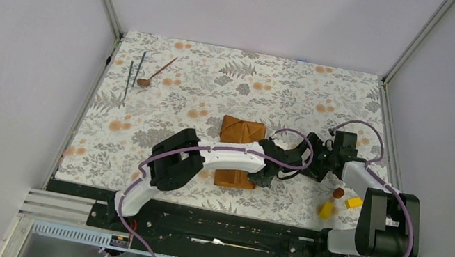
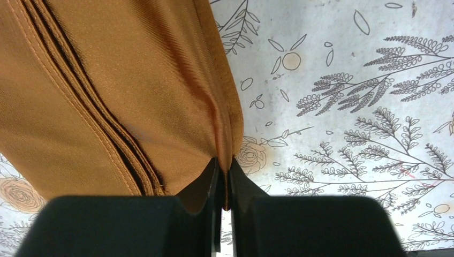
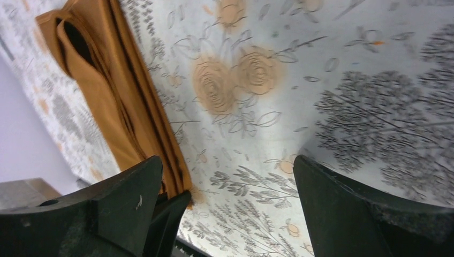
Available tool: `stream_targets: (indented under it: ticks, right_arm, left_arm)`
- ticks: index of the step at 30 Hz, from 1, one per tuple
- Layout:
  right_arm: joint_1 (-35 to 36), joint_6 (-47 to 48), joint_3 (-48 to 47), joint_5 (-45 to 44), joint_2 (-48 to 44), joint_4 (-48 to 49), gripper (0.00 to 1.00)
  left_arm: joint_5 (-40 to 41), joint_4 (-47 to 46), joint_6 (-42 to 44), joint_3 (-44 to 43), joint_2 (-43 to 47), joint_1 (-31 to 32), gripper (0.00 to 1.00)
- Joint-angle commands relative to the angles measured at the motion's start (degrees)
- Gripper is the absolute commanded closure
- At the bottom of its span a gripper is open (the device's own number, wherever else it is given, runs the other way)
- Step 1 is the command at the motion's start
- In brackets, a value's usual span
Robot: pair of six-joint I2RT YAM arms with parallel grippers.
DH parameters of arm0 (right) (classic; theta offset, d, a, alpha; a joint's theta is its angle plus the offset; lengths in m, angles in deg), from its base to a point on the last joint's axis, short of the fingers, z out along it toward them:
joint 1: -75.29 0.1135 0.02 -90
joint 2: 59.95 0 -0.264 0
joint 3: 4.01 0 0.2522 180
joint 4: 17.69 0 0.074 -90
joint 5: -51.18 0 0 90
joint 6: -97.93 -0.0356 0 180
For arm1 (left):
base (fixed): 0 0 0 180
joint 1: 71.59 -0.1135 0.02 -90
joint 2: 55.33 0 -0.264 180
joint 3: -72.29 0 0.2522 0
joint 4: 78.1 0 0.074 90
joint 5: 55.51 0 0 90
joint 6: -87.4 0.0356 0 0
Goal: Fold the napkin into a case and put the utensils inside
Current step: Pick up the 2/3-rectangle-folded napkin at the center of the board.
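From above we counted one rust-orange napkin (image 1: 242,131), folded to a strip mid-tablecloth (image 1: 275,84), one copper spoon (image 1: 155,74) and two dark rods (image 1: 128,79) far left, two yellow blocks (image 1: 326,209) near right, pale walls around. The left arm (image 1: 227,153) reached across the napkin; the right arm (image 1: 361,173) bent inward beside it. At the left wrist, the left gripper (image 2: 224,171) was pinched tight on the napkin's edge. At the right wrist, the right gripper (image 3: 227,160) stood wide open, empty, beside the strip.
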Motion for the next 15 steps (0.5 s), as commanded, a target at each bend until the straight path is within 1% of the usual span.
stream_targets:
  ticks: [1, 4, 8, 11, 15]
  right_arm:
    - [-0.03, 0.13, 1.65, 10.3, 2.94, 6.46, 0.0]
    - [0.24, -3.84, 2.85, 15.59, 4.92, 14.58, 0.0]
    - [3.15, -10.22, 2.99, 19.98, 10.94, 24.28, 0.0]
    - [6.31, -15.41, 2.52, 20.28, 14.65, 31.54, 0.0]
    - [10.62, -19.53, 0.07, 18.52, 19.37, 36.09, 0.0]
  left_arm:
    - [0.54, -0.6, 0.7, 2.26, 4.23, -1.05, 0.93]
    - [-0.58, -3.11, 0.72, 5.56, 8.45, -2.17, 1.0]
    - [-1.5, -5.19, 0.71, 9.39, 12.69, -3.52, 1.0]
    - [-1.8, -5.95, 0.96, 10.82, 14.34, -3.79, 1.0]
    - [-1.99, -6.06, 1.24, 11.1, 15.12, -3.81, 1.0]
